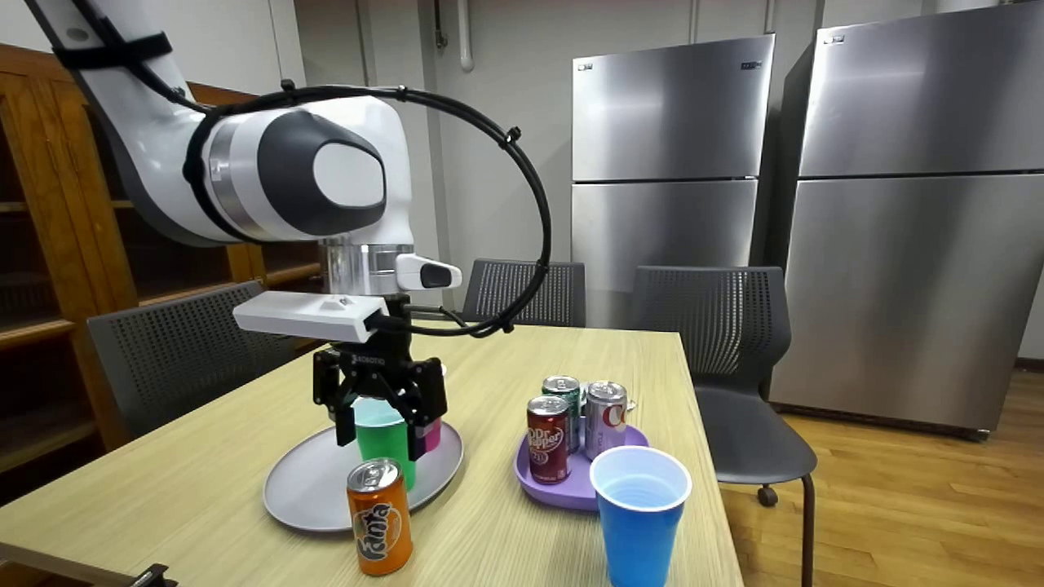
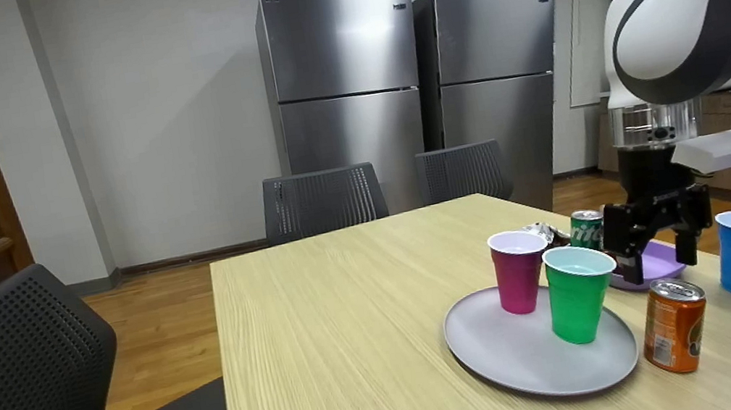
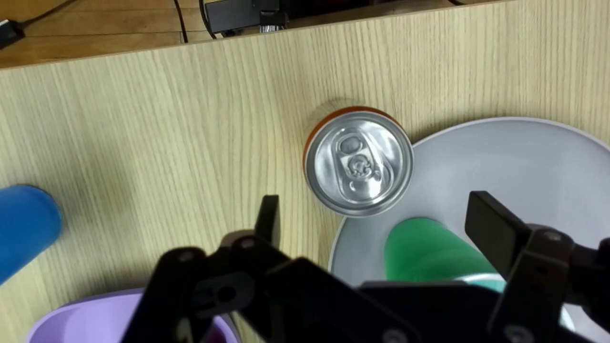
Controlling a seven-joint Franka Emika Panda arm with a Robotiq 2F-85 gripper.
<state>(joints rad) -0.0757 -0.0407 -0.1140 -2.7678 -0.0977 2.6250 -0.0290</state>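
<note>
The fingers (image 3: pixel 493 228) are spread wide w/ nothing btwn them, hanging a bit above the short orange metal soda can (image 1: pixel 379 522), which stands upright on the pale wood-grain worktop (image 2: pixel 326 328), just beside the round grey plate (image 2: pixel 499 352); can't tell from here if those two touch. In the wrist view the can sits past the fingertips, not btwn them, so for a clean hold I'd centre over it 1st, then drop straight down. Tight spot is the tapered green plastic cup (image 2: pixel 578 296) on the plate: one finger looks v. close to it, so go easy that side or it could tip. Watch the plate's rim too, b/c a low finger might catch it. Squeeze mid-height, gently; thin metal prob. dents. The tapered blue plastic cup (image 1: pixel 640 522) is well apart, no bother.
</note>
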